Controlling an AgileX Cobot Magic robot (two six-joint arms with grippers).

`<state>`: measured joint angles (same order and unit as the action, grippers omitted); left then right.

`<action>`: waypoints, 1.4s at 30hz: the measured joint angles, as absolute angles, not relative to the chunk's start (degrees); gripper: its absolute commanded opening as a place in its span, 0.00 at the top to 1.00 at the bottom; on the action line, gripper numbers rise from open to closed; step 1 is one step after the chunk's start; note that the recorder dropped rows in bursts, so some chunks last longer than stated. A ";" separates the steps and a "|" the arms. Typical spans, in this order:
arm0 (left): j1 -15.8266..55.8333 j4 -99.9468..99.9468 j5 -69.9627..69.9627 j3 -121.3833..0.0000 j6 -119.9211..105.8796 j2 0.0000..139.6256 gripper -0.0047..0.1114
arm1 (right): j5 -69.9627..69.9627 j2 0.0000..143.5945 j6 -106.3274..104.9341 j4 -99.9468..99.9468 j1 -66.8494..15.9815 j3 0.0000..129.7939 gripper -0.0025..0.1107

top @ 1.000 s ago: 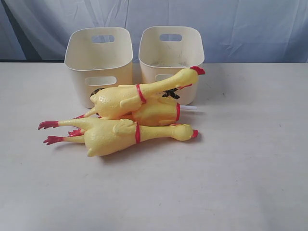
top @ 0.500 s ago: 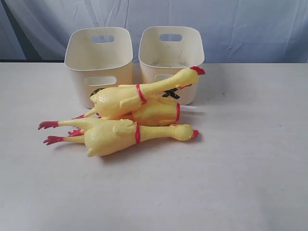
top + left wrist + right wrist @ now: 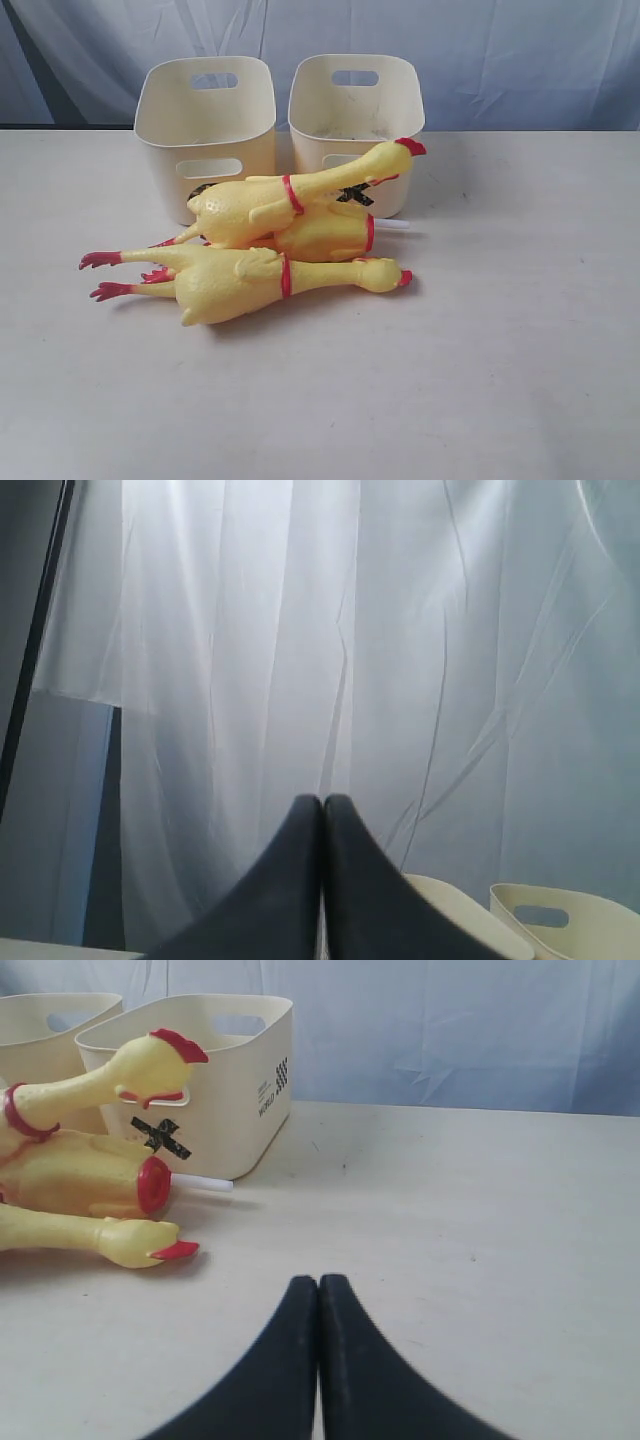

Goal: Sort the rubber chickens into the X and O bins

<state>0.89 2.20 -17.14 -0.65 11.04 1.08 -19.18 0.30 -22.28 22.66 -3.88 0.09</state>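
Three yellow rubber chickens lie piled on the table in front of two cream bins. The front chicken (image 3: 250,282) lies flat, head to the right. A second chicken (image 3: 300,195) rests on a third (image 3: 325,236), its head raised against the right bin (image 3: 355,100), whose black X (image 3: 160,1136) shows partly. The left bin (image 3: 205,110) has its mark partly hidden behind the chickens. Neither gripper shows in the exterior view. My left gripper (image 3: 322,800) is shut and empty, facing the curtain. My right gripper (image 3: 318,1280) is shut and empty, well above the table, right of the chickens.
A pale blue-white curtain (image 3: 500,50) hangs behind the table. A short white tube (image 3: 200,1182) sticks out of the third chicken's red neck band. Bare table (image 3: 480,350) lies right of and in front of the pile.
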 measured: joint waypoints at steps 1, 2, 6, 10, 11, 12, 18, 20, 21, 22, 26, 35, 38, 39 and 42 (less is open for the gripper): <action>0.89 1.88 -16.75 -1.57 11.26 2.69 0.96 | -19.18 0.30 -22.28 22.66 -3.88 0.09 0.99; 0.89 1.78 -16.55 -2.51 11.42 4.24 0.96 | -19.18 0.30 -22.28 22.66 -3.88 0.09 0.99; 0.89 1.71 -15.85 -7.30 13.94 14.46 0.96 | -19.18 0.30 -22.16 22.66 -3.88 0.09 0.99; 0.89 4.95 -12.31 -12.56 18.34 23.34 0.96 | -19.18 0.30 -22.08 22.66 -3.88 0.09 0.99; 0.89 6.13 -11.08 -13.73 19.67 25.26 0.96 | -19.18 0.30 -22.08 22.66 -3.88 0.09 0.99; 0.89 7.20 -9.80 -14.88 21.03 27.15 0.96 | -19.18 0.30 -22.08 22.66 -3.88 0.09 0.99; 0.89 7.40 -0.83 -20.46 26.23 35.54 0.96 | -19.18 0.30 -22.08 22.66 -3.88 0.09 0.99; 0.89 5.46 1.40 -21.94 26.72 37.09 0.96 | -19.18 0.30 -22.08 22.66 -3.88 0.09 0.99; 0.89 4.29 2.30 -22.66 26.95 37.71 0.96 | -19.18 0.30 -22.08 22.66 -3.88 0.09 0.99; 0.89 3.65 2.71 -23.15 26.95 38.01 0.96 | -19.18 0.30 -22.08 22.66 -3.88 0.09 0.99; 0.89 3.91 -0.56 -23.88 26.88 38.48 0.96 | -19.18 0.30 -22.08 22.66 -3.88 0.09 0.99; 0.89 7.27 -7.86 -24.12 26.65 38.48 0.96 | -19.18 0.30 -22.08 22.66 -3.88 0.09 0.99; 0.89 7.36 -7.91 -24.12 26.65 38.48 0.96 | -19.18 0.30 -22.08 22.66 -3.88 0.09 0.99; 0.89 7.36 -8.19 -24.12 26.65 38.48 0.96 | -19.18 0.30 -22.08 22.66 -3.88 0.09 0.99; 0.89 7.36 -9.73 -24.12 26.65 38.48 0.96 | -19.18 0.30 -22.08 22.66 -3.88 0.09 0.99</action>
